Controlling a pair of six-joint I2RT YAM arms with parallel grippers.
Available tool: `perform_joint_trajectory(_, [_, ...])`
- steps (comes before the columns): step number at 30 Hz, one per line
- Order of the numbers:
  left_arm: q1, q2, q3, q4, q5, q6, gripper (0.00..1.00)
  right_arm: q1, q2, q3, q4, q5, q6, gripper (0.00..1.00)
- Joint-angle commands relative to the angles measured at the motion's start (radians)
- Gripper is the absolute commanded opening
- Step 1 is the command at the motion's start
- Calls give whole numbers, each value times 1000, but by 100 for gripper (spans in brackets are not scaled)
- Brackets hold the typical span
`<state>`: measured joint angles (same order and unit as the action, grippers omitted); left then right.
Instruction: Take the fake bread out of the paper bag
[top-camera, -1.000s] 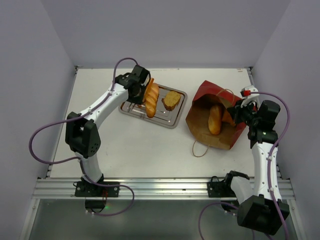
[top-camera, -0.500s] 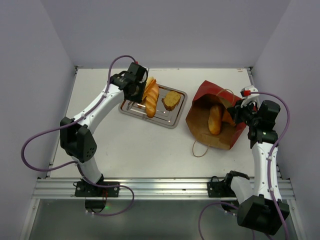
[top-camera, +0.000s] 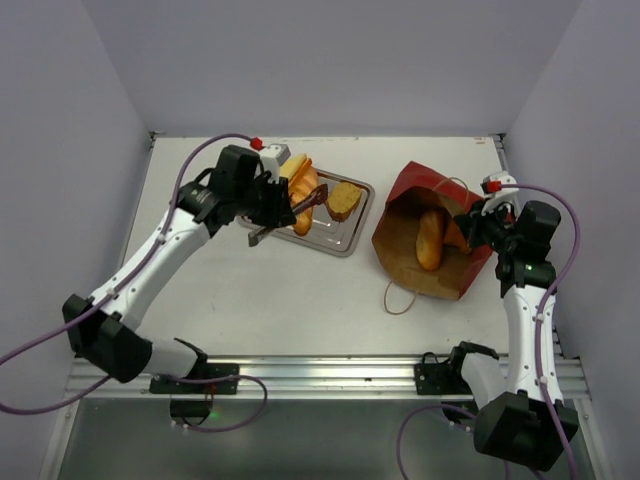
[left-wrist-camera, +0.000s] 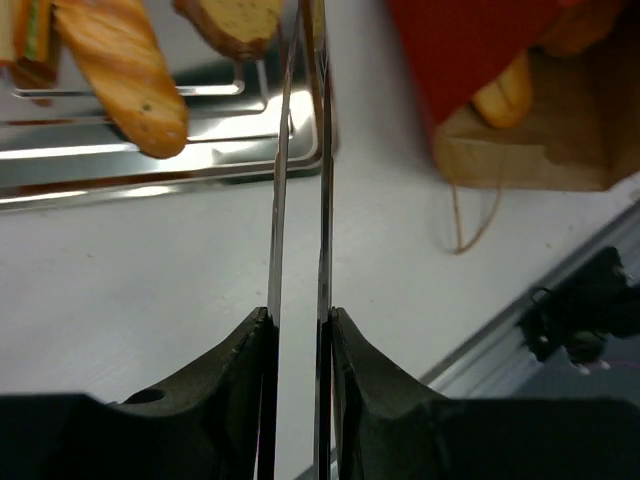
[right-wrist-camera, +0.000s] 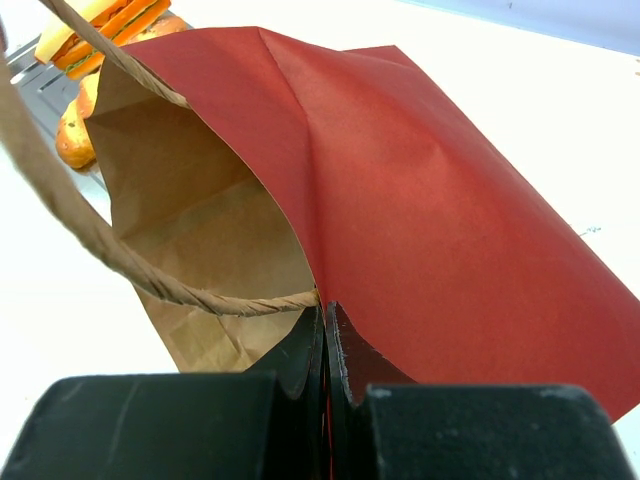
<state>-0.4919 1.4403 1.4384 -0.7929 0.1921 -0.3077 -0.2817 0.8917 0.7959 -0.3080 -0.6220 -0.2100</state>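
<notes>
Over on the right side of the overhead view, the paper bag (top-camera: 412, 185) sits slumped on the desk (top-camera: 300, 300), dark red outside, with the open mouth showing its tan inside. One long loaf (top-camera: 430, 240) of the fake bread lies in the opening. A second orange piece (top-camera: 455, 235) is just beside it, mostly hidden by the right arm, so I can't say what it is. On that side the right fingers (right-wrist-camera: 300, 355) are pinched fully together on the red rim of the bag, right next to where the twine handle (right-wrist-camera: 110, 250) is attached. The other handle loop (top-camera: 400, 297) lies flat on the desk below the bag.

Upper middle of the overhead view is the steel tray (top-camera: 338, 238), apart from the bag, with three breads on it: a baguette-type loaf (left-wrist-camera: 125, 75), a striped sandwich-looking piece (left-wrist-camera: 30, 35) right against it at the top left of the wrist view, and a brown-crusted slice (left-wrist-camera: 235, 15) near them. Over there the left fingers (left-wrist-camera: 245, 375) are closed onto a pair of thin metal tongs (left-wrist-camera: 324, 200). The two blades stand only a sliver apart with nothing between them, and they reach up past the tray's edge close to the slice; can't tell if the tips touch anything
</notes>
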Motion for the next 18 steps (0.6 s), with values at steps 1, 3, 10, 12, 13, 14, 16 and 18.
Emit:
perform_joint_trajectory(1, [0,-142,-139,174,320,-116,32,-1,-17,2,23,-35,6,1])
perform_joint_trajectory(3, [-2,-185,-238,250,433,-169,32,-1,-14,3,20,-33,3,1])
perform_joint_trajectory(10, [-89,-319,-430,432,538,-315,32,-2,-17,3,15,-38,3,1])
perform_joint_trajectory(12, [-169,-322,-461,515,511,-372,32,-1,-19,3,15,-39,1,1])
perform_joint_trajectory(13, [-195,-319,-490,544,501,-392,32,-2,-19,0,15,-39,0,1])
perform_joint_trajectory(14, [-235,-314,-502,607,497,-430,32,-1,-17,2,15,-41,-2,2])
perform_joint_trajectory(16, [-270,-288,-518,653,474,-455,31,-1,-10,2,15,-44,-2,1])
perform_joint_trajectory(18, [-312,-267,-518,702,437,-478,31,-2,-5,0,14,-44,-3,2])
